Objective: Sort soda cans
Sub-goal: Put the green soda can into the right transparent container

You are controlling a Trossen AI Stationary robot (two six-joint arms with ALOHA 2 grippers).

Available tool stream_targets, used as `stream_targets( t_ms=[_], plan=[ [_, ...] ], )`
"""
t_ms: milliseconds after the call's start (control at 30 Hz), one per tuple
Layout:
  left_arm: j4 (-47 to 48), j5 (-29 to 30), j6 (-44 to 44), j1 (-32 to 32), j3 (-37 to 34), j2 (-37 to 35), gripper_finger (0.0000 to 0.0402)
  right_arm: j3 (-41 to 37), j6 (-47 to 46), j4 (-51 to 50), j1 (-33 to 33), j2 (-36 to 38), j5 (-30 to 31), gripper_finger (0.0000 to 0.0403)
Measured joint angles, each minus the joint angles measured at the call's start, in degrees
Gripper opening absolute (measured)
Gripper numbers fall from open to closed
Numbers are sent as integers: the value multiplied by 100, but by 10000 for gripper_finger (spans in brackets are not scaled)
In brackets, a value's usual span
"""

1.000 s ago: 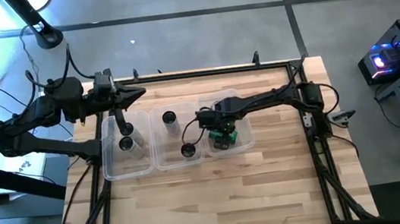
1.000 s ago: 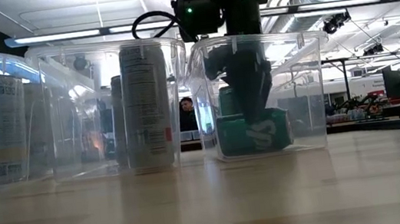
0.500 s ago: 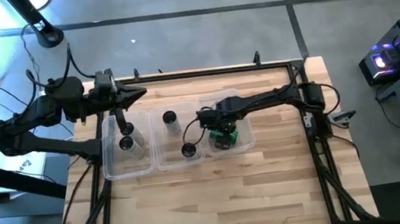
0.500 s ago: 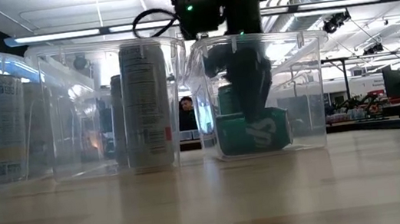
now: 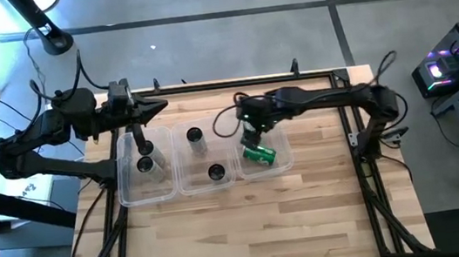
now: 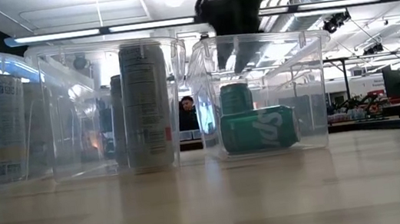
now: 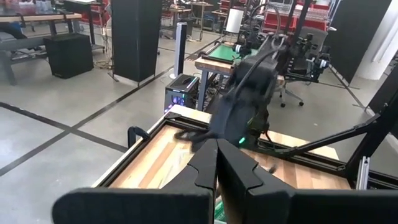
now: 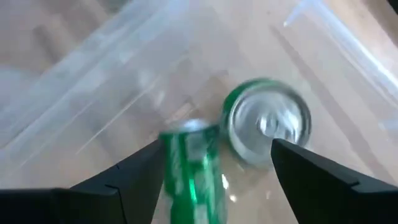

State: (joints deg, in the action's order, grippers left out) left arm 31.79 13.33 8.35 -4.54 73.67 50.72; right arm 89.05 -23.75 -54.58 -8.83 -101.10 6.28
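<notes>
Two green soda cans are in the right clear tub (image 5: 279, 159). One lies on its side (image 6: 259, 129) (image 5: 259, 154) on the tub floor, and the other stands upright behind it (image 6: 235, 98) (image 8: 267, 121). My right gripper (image 5: 250, 130) (image 8: 217, 146) hangs open above that tub and points down at both cans without touching them. In the low view it shows only as a blur at the top (image 6: 228, 4). Two cans each stand upright in the left tub (image 5: 144, 164) and the middle tub (image 5: 215, 172). My left gripper (image 5: 159, 108) (image 7: 217, 155) is shut and waits over the table's far left edge.
The three clear tubs stand side by side across the middle of the table, with the left tub (image 5: 127, 189) nearest my left arm. Bare wood lies in front of them toward the near edge (image 5: 242, 232). A black frame runs around the table (image 5: 368, 182). A person shows far behind (image 6: 186, 112).
My right gripper has left the green can lying on its side in the right tub. It has risen clear of the tub and drawn back toward the far edge. The can stays on the tub floor.
</notes>
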Motion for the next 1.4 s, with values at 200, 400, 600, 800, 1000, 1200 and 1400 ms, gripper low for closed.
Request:
stream_targets(
  t_ms=[200,400,600,800,1000,1200,1400],
  plan=[
    [2,4,49,0,0,0,0,10,-82,176,-190,-542,557,284],
    [4,4,59,0,0,0,0,29,-22,117,-165,-773,1188,284],
    [4,2,59,0,0,0,0,7,-130,102,-57,-582,1014,284],
    [6,73,54,0,0,0,0,-5,-347,51,27,-302,897,284],
    [6,93,56,-46,0,0,0,-4,-348,38,-4,-447,979,284],
    [6,95,119,-48,0,9,0,42,-333,102,-102,-920,1429,284],
    [6,50,253,-48,0,9,0,38,-450,362,-129,-1049,1587,284]
  ],
)
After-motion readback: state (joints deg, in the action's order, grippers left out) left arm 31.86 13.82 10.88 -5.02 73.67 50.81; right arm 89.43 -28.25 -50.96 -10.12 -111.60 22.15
